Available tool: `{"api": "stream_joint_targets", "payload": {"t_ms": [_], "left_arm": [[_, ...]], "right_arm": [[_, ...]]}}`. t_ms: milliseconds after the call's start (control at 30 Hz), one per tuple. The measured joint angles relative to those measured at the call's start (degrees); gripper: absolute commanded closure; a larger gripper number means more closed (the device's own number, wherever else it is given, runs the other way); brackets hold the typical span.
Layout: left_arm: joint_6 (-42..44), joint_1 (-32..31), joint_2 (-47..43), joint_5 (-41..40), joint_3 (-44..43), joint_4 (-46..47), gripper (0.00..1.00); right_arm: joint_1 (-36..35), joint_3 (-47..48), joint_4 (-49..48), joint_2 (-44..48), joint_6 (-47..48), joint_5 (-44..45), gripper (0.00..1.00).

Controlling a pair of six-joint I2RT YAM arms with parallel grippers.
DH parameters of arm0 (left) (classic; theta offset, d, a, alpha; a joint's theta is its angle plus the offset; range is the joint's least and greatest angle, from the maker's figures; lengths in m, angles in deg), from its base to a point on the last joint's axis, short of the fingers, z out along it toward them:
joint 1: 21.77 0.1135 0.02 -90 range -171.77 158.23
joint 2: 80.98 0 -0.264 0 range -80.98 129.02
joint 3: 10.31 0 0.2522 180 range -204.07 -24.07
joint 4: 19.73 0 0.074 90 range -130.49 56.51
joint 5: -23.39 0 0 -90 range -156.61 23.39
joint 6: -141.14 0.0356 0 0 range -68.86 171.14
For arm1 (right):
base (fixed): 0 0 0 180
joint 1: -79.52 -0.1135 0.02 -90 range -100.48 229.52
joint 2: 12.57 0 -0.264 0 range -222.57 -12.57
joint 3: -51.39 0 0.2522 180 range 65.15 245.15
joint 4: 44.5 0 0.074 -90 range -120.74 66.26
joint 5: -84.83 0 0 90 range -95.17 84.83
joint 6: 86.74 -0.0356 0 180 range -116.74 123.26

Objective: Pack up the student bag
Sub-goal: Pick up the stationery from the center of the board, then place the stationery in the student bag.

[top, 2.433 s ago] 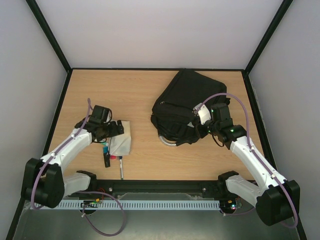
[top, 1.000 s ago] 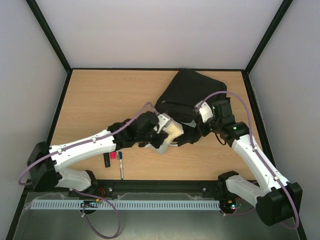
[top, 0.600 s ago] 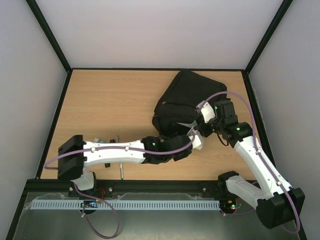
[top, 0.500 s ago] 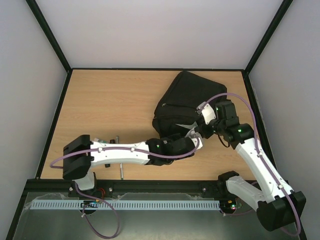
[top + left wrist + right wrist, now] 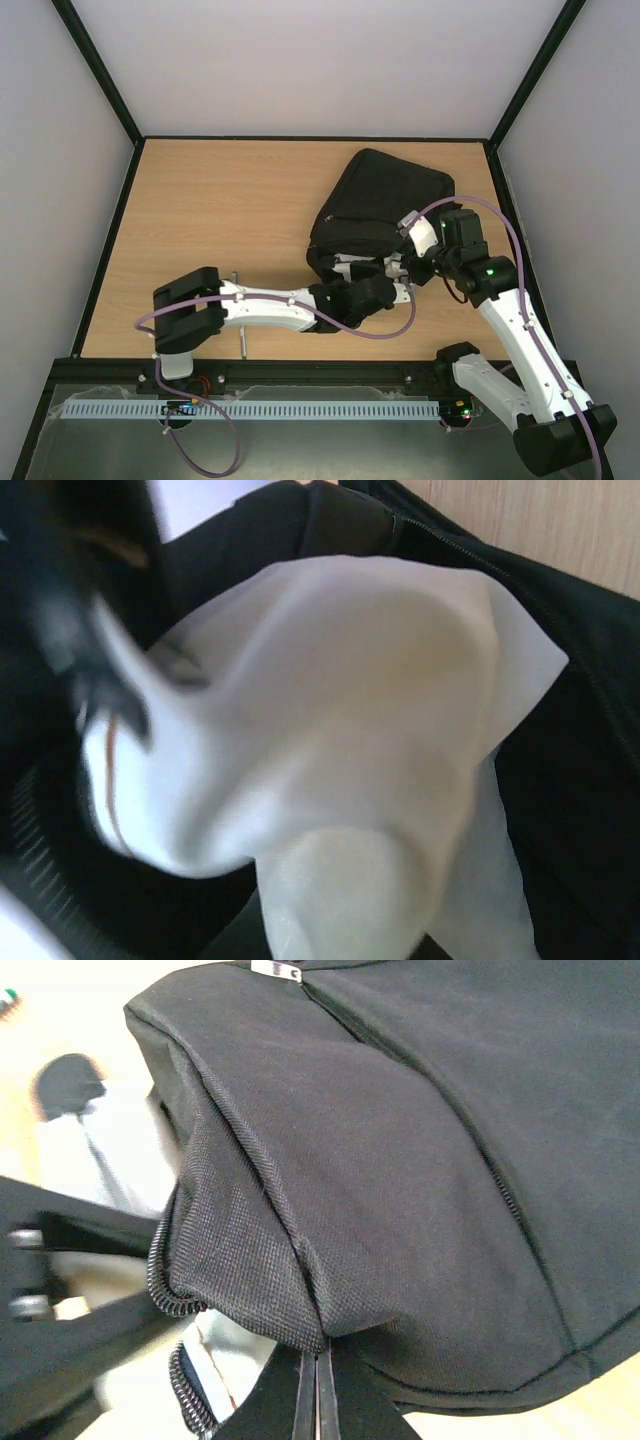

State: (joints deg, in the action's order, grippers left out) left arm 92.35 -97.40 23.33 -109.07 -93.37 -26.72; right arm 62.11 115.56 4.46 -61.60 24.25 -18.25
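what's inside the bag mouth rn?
A white soft item, held by the left gripper, sits at the unzipped mouth of the student bag; the right gripper pinches the rim up. The interior deeper in is covered by black fabric, so other contents cannot be seen.

Bright and evenly lit, softly shadowed; crisp just above the right gripper (image 5: 310, 1392), motion-smeared to its left.

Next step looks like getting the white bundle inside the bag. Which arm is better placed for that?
Left. The left gripper holds the white bundle right at the open mouth of the student bag, while the right gripper is pinched on the bag's edge, propping it open.
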Motion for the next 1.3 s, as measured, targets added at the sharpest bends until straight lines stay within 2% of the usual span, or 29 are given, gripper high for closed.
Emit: {"api": "stream_joint_targets", "payload": {"t_ms": [267, 467, 600, 700, 867, 967, 1133, 1233, 1300], "left_arm": [[16.22, 4.39, 8.96, 0.66, 1.22, 20.04, 0.98], [24.37, 6.60, 13.90, 0.79, -0.35, 29.24, 0.98], [33.86, 7.87, 18.36, -0.24, -1.86, 38.07, 0.97], [37.00, 8.37, 19.96, -0.83, -3.61, 39.08, 0.95], [37.44, 9.86, 22.18, 1.75, -6.78, 40.30, 0.94], [37.62, 10.69, 25.81, 2.82, -9.51, 42.88, 0.84], [35.85, 10.78, 28.06, 2.69, -11.45, 42.99, 0.55], [33.83, 10.27, 28.04, 1.42, -11.43, 42.21, 0.48], [31.45, 9.40, 27.87, -0.15, -11.43, 40.74, 0.37]], "right_arm": [[-0.07, 0.02, 0.81, 0.74, 0.24, -2.51, 0.99], [-0.11, 0.02, 1.01, 1.07, 0.22, -3.82, 0.99], [-0.13, 0.02, 1.18, 1.11, 0.22, -5.01, 0.99], [-0.13, 0.02, 1.20, 1.14, 0.20, -5.35, 0.99], [-0.13, 0.20, 0.94, 1.33, 0.15, -5.38, 0.99], [-0.13, 0.20, 0.98, 1.33, -0.04, -5.51, 0.99], [-0.13, 0.20, 1.25, 1.40, -0.20, -5.31, 0.99], [-0.17, 0.17, 1.27, 1.49, -0.35, -5.27, 0.99], [-0.22, 0.15, 1.33, 1.49, -0.59, -5.31, 0.99]]}}
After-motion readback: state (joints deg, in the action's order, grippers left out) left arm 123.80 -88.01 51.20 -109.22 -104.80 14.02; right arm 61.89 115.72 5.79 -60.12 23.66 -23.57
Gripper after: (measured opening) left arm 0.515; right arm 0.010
